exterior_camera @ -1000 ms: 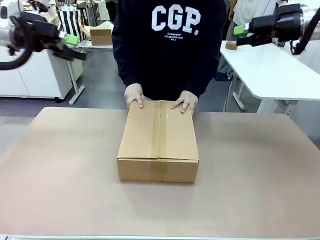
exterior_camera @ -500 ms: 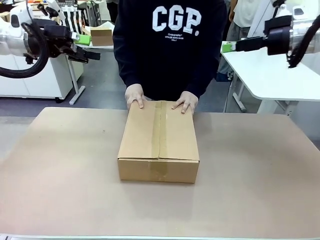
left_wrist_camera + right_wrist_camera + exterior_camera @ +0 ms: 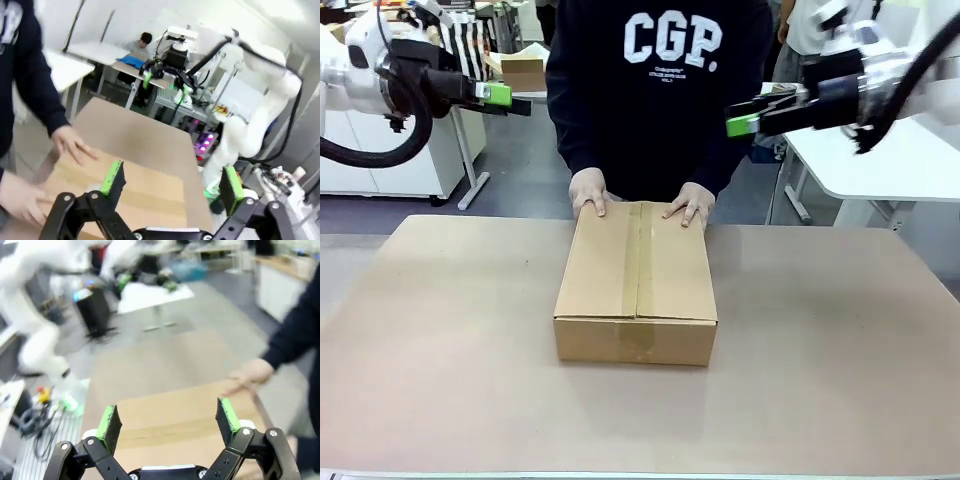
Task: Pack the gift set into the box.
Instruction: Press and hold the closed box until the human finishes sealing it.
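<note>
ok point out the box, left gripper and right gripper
box (image 3: 636,262), front view, taped top face
left gripper (image 3: 172,171), left wrist view, midway between its fingers
right gripper (image 3: 167,409), right wrist view, midway between its fingers

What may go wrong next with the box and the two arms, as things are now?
1. The person's hands rest on the far end of the box. If the open left gripper or right gripper, both high beside the person, came down there, it might strike a hand.
2. The box's top seam is closed with tape, so packing may stall until someone opens it.
</note>
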Available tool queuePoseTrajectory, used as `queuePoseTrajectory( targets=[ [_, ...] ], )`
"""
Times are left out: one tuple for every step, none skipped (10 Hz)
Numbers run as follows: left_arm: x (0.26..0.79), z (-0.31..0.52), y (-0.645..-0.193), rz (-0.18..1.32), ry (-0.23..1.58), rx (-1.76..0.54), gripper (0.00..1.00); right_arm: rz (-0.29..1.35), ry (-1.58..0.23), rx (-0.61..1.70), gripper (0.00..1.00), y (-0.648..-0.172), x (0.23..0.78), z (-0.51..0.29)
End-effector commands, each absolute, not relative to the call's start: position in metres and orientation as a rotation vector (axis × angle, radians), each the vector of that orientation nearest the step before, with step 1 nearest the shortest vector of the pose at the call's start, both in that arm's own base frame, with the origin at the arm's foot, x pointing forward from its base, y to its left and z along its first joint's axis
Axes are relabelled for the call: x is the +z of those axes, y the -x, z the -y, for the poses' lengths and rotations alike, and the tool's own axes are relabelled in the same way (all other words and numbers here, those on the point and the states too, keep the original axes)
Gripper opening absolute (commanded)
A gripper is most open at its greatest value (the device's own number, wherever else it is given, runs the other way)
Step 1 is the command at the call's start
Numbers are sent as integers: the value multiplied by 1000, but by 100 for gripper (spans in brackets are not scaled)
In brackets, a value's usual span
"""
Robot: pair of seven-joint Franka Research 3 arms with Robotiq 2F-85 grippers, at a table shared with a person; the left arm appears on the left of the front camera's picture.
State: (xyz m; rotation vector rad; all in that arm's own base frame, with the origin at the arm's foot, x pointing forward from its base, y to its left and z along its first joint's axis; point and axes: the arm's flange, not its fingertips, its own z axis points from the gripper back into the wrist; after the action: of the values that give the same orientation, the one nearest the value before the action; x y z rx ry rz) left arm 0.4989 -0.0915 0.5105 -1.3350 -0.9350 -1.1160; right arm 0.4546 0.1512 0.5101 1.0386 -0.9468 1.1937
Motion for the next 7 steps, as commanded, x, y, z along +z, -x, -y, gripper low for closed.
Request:
queuePoseTrajectory(
  targets=[
    [491,101,-490,1336,1280,-1472,100,971,-1112,1362,100,-452,475,-152],
    [485,105,-488,1370,1284,-1515,100,986,-1122,1384,100,-445,459,-159],
    [479,109,-482,1436,1277,-1581,100,1003,-1041,1421,100,-439,441,-166],
    [466,114,-473,1454,1271,-1655,100,1016,-990,1439,100,-437,425,-170],
    [455,115,-472,1342,1268,-1577,100,1014,-904,1393,100,-443,420,-165],
    [485,115,-483,1410,1236,-1563,100,975,-1077,1416,100,-440,437,-166],
    [485,115,-483,1410,1236,-1563,100,975,-1077,1416,100,-440,437,-166]
  ],
)
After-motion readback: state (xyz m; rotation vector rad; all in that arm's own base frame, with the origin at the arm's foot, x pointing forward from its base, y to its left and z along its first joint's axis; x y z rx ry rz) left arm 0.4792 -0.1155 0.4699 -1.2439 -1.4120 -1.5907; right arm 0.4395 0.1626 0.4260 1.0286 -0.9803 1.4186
